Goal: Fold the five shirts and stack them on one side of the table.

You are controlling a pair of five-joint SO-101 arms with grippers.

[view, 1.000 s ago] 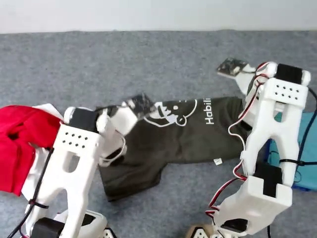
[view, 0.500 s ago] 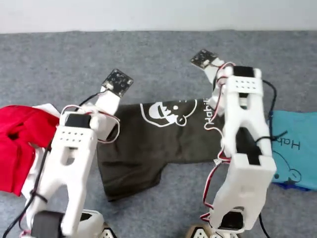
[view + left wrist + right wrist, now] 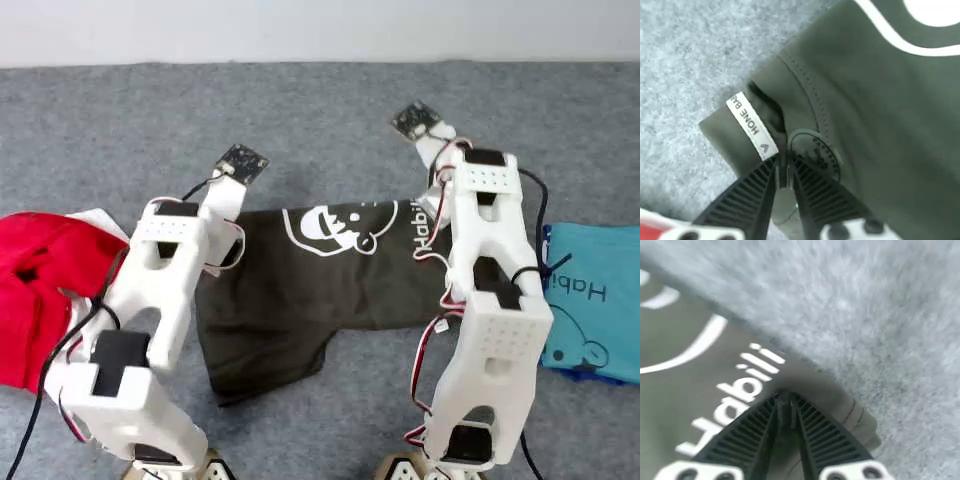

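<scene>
Shirt fold, grasp stage: dark shirt (image 3: 320, 290) lies mid-table, folded in half lengthwise. L gripper (image 3: 785, 172) is pinched shut on it beside the label (image 3: 751, 125); R gripper (image 3: 786, 412) is clamped on its far edge by the print (image 3: 747, 372). Next, I judge: lift both tog., draw toward near edge w/o slip.

My right gripper (image 3: 786, 407) comes down on the far edge of the dark shirt (image 3: 330, 280). I see the left gripper (image 3: 784, 172) shift to its collar (image 3: 805, 100).
</scene>
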